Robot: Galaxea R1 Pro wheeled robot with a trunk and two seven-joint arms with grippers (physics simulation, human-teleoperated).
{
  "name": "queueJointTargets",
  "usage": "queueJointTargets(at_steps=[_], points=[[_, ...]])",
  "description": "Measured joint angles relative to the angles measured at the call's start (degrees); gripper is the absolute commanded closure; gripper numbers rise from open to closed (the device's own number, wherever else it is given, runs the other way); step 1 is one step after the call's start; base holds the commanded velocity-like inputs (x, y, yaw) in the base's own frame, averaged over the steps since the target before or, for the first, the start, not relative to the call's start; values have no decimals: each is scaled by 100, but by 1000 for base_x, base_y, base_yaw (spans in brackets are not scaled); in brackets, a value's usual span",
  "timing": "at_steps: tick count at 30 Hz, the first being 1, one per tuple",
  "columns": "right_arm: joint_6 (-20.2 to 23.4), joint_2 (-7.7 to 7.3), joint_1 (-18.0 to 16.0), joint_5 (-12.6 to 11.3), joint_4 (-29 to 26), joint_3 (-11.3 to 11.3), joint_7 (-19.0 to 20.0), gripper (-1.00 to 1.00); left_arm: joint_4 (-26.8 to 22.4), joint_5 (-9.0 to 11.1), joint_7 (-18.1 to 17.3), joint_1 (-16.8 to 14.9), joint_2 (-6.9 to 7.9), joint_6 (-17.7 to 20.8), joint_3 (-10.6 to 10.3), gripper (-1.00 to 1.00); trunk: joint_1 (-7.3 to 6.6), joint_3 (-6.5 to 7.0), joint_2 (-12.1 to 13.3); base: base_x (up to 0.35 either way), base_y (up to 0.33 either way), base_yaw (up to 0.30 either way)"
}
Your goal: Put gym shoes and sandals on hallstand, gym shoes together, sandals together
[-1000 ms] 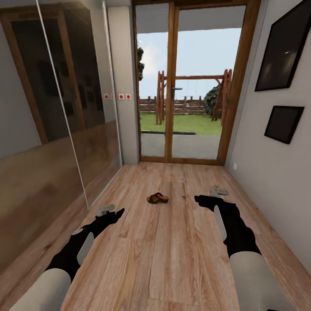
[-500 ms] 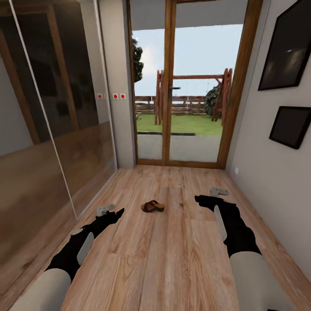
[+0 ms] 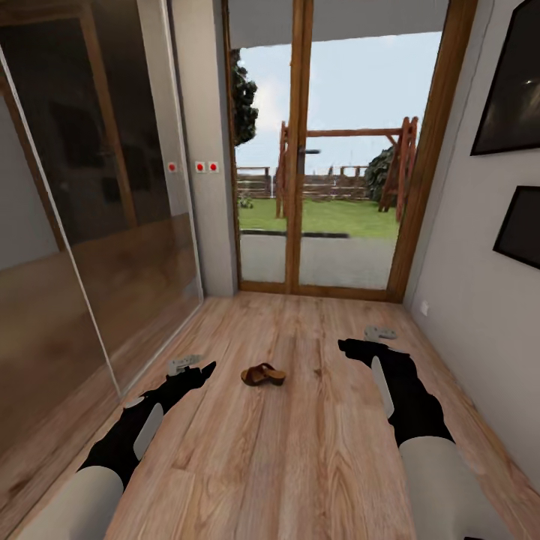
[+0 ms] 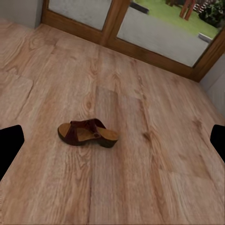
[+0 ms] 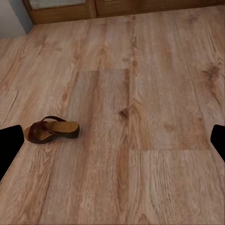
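One sandal on corridor floor, short of glass door, between both arms. Left claw and right claw spread, empty. Advice: drive closer, lower left claw, pinch strap squarely.

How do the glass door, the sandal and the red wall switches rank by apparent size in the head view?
1. Glass door, far largest.
2. Sandal, though it lies nearer the camera.
3. Red wall switches, smallest and farther off.
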Motion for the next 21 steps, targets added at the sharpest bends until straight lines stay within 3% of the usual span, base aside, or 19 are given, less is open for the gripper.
queueJointTargets(at_steps=[21], points=[[0,0,0,3,0,0,1,-100,0,0,1,0,0,0,-3,-100,1,70,0,281,-216,275]])
